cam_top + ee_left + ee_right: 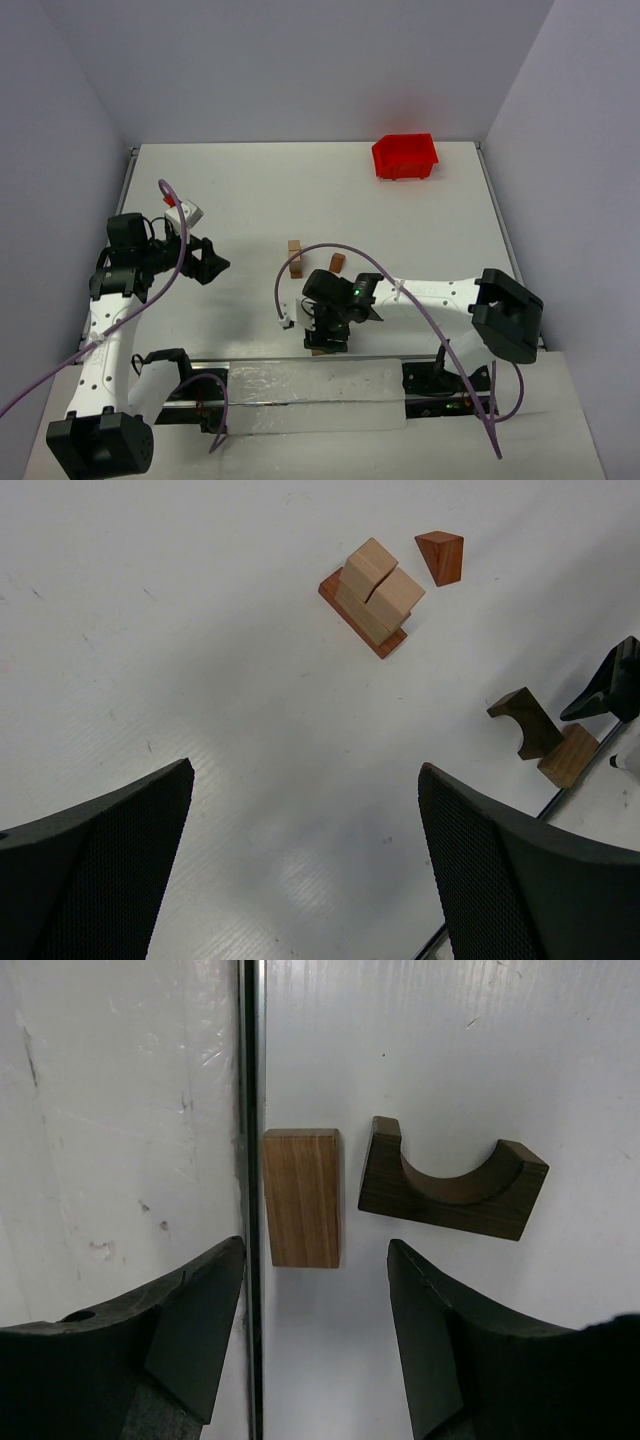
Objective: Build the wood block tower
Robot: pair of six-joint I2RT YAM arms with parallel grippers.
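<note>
Right wrist view: right gripper point(315, 1260) fingers apart above tan rectangular wooden block point(301, 1197), beside dark arch-notched wooden block point(450, 1185) | left gripper point(305, 775) fingers apart | short tower of pale wooden cubes on reddish bar point(372, 595) stands mid white table point(150, 630)

Bright, even overhead light; soft shadows, mild glare on the table point(450, 1040), near fingers point(100, 870) blurred.

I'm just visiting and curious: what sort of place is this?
Probably a robotics lab cell: a white table boxed in by blank panels, a left arm and right arm bolted at its edge, and wood blocks and a red bin as props.
</note>
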